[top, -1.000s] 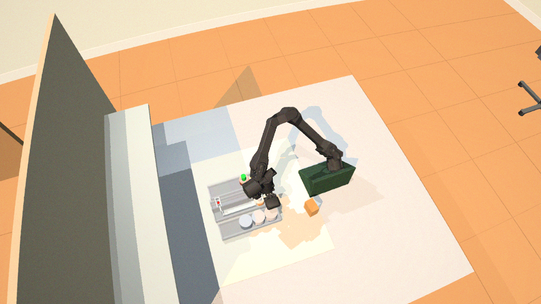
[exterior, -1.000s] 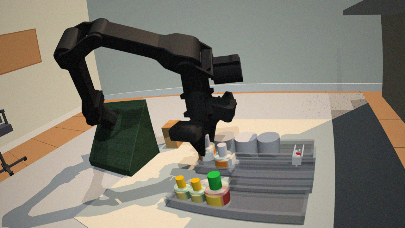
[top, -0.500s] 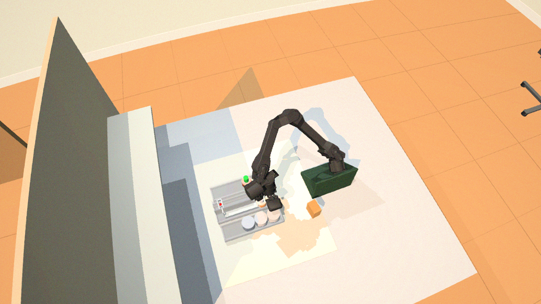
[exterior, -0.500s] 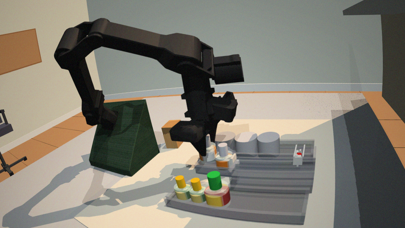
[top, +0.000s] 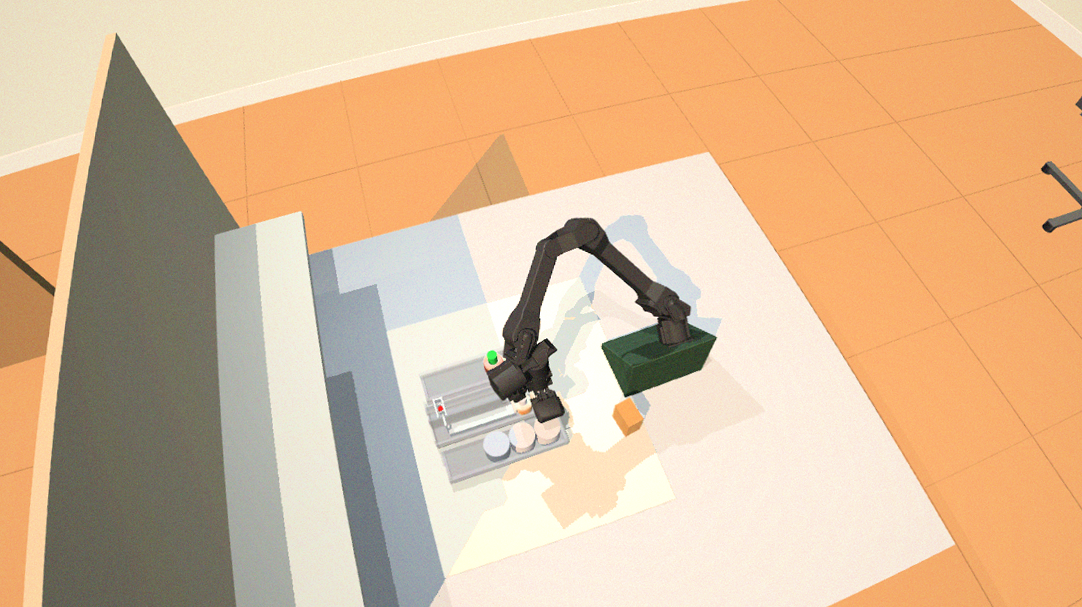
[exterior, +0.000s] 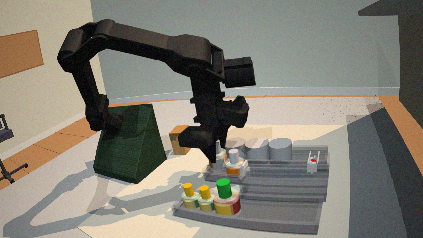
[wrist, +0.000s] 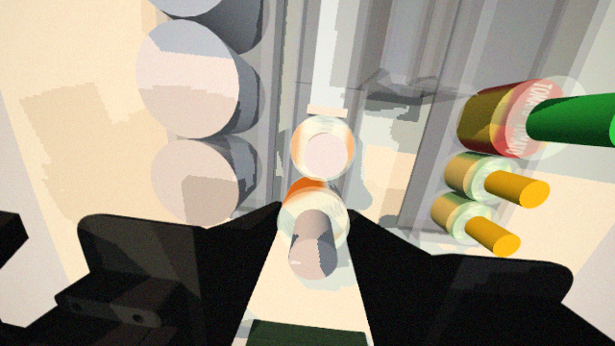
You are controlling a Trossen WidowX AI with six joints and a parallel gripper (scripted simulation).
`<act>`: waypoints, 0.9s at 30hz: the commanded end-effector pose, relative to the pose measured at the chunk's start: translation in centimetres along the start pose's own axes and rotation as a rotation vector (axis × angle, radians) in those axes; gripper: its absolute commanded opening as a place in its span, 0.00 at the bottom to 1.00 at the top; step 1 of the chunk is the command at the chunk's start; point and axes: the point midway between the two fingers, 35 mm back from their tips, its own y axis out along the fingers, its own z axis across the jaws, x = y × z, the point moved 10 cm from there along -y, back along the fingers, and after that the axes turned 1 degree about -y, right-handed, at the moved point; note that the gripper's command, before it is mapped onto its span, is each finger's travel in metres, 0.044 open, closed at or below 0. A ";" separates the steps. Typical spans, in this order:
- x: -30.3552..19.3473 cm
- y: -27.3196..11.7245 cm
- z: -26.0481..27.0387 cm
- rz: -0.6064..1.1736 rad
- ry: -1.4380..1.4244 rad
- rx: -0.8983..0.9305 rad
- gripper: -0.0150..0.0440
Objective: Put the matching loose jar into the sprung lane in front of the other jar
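My gripper is shut on a white-capped jar with an orange band, at the front end of the sprung lane. The held jar looks slightly higher than the matching lane jar, which stands just behind it; they touch or nearly touch. The white pusher plate is directly behind the lane jar. The low front stop shows below the held jar in the exterior view. The held jar's base is partly hidden, so I cannot tell whether it meets the lane floor.
Several grey cylinders stand in a row beside the lane. On the other side are two yellow-capped jars and a green-capped jar. An orange block and green wedge base stand in front.
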 end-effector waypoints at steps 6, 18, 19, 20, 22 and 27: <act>0.6 -0.2 -0.2 -0.023 0.014 -0.005 0.25; 0.6 0.2 -0.2 -0.023 0.014 -0.005 0.25; 0.6 0.3 -0.2 -0.023 0.014 -0.005 0.25; 0.6 0.3 -0.2 -0.023 0.014 -0.005 0.25; 0.6 0.4 -0.2 -0.023 0.014 -0.005 0.25; 0.6 0.6 -0.2 -0.023 0.014 -0.005 0.25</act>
